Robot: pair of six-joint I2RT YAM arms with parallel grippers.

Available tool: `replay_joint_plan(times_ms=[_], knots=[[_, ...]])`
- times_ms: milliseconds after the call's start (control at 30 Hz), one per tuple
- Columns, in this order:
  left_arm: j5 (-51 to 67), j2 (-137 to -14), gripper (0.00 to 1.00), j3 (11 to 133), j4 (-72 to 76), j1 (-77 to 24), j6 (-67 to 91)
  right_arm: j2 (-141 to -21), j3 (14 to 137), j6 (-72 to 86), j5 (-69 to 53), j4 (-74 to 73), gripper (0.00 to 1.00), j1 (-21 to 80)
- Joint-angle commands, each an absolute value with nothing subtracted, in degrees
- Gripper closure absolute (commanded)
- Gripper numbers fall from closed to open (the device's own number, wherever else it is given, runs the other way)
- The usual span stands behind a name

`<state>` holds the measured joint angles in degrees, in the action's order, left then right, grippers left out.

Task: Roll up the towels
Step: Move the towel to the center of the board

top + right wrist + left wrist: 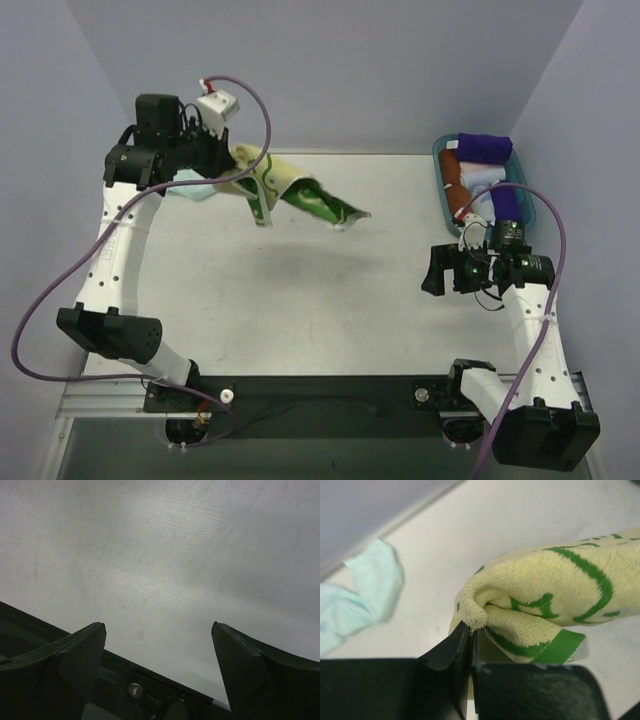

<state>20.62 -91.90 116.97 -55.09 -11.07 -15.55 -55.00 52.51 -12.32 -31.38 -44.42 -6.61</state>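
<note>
Your left pincer [470, 634] is clamped on only a small bunched corner of the yellow towel [550, 600], which hangs above the table [300, 310] — that thin bite could slip, and the cloth would drop crumpled. The mint towel [365, 592] lies near it at the far left, close enough to get dragged. Your right pincer [159, 635] hovers open, empty.

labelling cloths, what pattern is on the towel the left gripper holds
Pale yellow towel with green squiggles; best in left wrist view.
</note>
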Motion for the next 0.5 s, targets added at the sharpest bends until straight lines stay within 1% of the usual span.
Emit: replay_joint_plan(times_ms=[0,33,67,100,133,167,200,267,300,367,400,467], knots=[[30.49,-89.4,0.86,97.08,-56.43,-9.15,-17.99,-57.47,54.75,-13.8,-33.84,-46.14,0.1,-5.89],[30.58,-87.73,0.77,91.38,-55.38,-8.71,-18.71,-57.92,55.19,-14.06,-34.01,-46.06,0.1,-5.71],[30.06,-87.19,0.53,82.97,-53.54,-7.66,-19.68,-59.05,55.37,-14.24,-34.19,-46.23,0.1,-5.45],[28.58,-86.75,0.34,79.05,-52.48,-7.21,-20.91,-59.67,55.55,-14.5,-34.1,-46.32,0.1,-5.01],[27.96,-86.49,0.31,76.4,-51.51,-6.6,-21.44,-60.11,56.07,-14.94,-34.01,-46.49,0.1,-4.66],[28.47,-86.4,0.03,74.55,-51.07,-3.72,-23.01,-61.07,56.34,-15.12,-33.75,-46.58,0.11,-4.22],[28.74,-86.4,0.03,72.53,-50.8,-2.21,-23.2,-61.61,56.69,-15.29,-33.49,-46.84,0.11,-3.35],[31.36,-86.57,0.03,73.12,-51.32,2.0,-23.47,-63.18,57.48,-15.47,-32.79,-46.67,0.13,-1.94],[32.42,-86.75,0.03,74.6,-51.85,5.15,-23.9,-63.89,57.65,-15.47,-32.26,-46.5,0.16,-0.8],[34.79,-86.92,0.03,76.02,-54.3,6.76,-25.39,-66.51,58.36,-14.6,-31.65,-45.54,0.22,3.06],[34.63,-86.66,0.03,76.2,-54.84,6.94,-27.66,-67.58,58.97,-14.24,-31.03,-44.92,0.27,4.64],[35.94,-85.26,0.06,75.06,-56.94,6.77,-30.83,-70.9,59.5,-13.45,-28.75,-42.64,0.31,9.83]])
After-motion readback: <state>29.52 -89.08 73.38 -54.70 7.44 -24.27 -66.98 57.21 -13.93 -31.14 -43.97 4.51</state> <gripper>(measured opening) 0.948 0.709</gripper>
